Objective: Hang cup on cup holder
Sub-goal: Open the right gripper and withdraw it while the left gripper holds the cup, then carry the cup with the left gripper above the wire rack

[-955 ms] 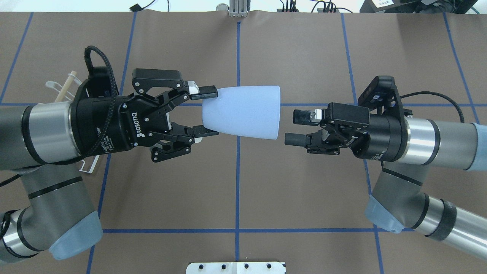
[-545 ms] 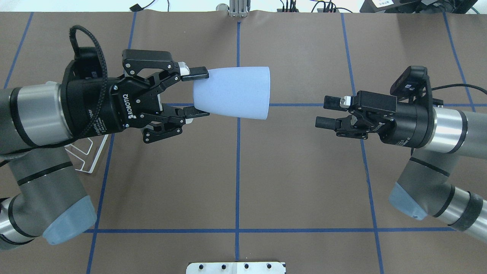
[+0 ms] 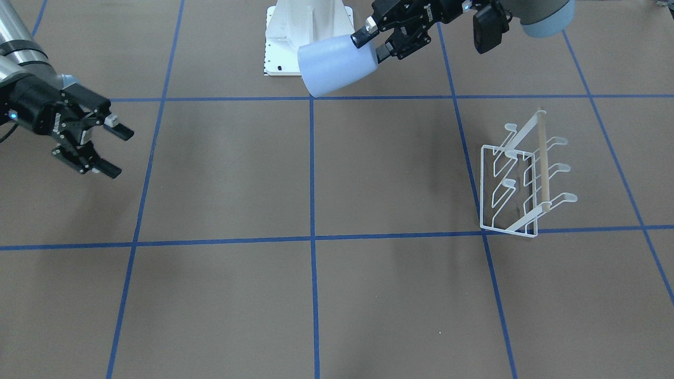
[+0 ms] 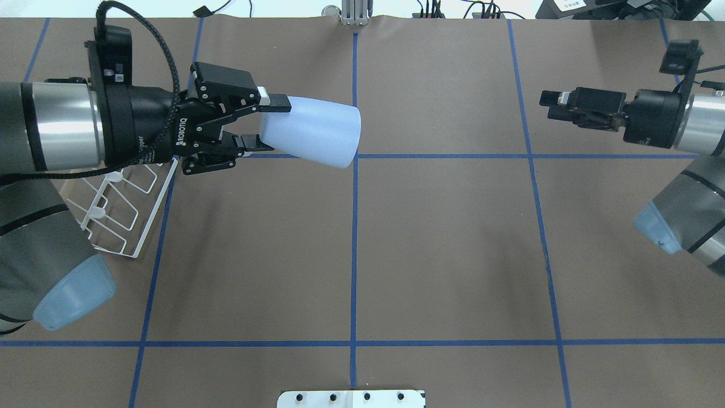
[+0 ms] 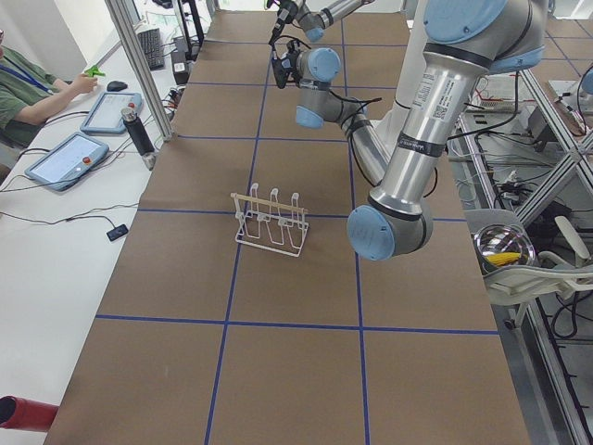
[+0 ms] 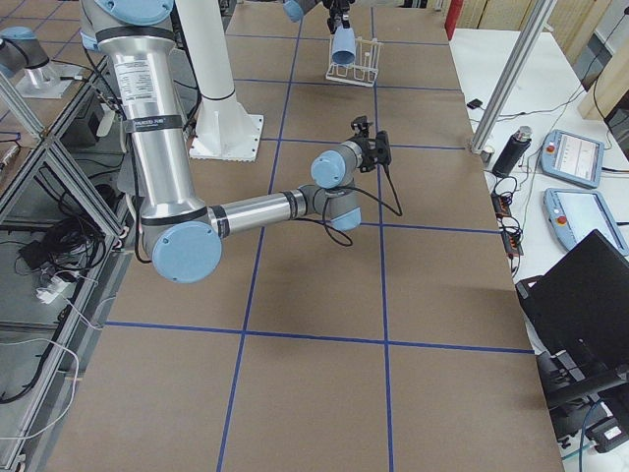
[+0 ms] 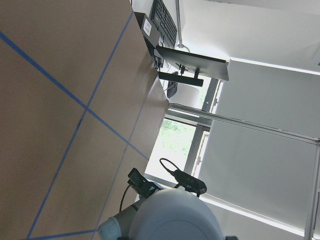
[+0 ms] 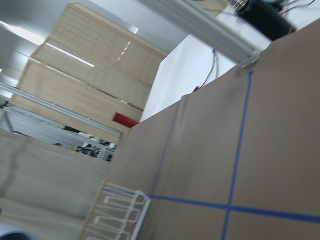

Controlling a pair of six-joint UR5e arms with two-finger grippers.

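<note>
The pale blue cup (image 4: 311, 139) lies on its side in the air, narrow base toward my left gripper (image 4: 271, 126), mouth toward the table's middle. The left gripper is shut on the cup's base; it also shows in the front view (image 3: 371, 45) with the cup (image 3: 334, 63). The white wire cup holder (image 3: 518, 179) with its wooden dowel (image 3: 542, 158) stands on the table; in the overhead view the cup holder (image 4: 122, 209) is partly hidden under my left arm. My right gripper (image 3: 118, 152) is open and empty, far off to the right side (image 4: 548, 105).
The brown table cover carries blue tape lines. The robot's white base plate (image 3: 308, 37) sits at the near middle edge (image 4: 351, 398). An operator and tablets (image 5: 69, 158) are beside the table's far side.
My left gripper has carried the cup back and to the left, uncovering more of the rack. My right gripper has pulled away to the right and rotated.
</note>
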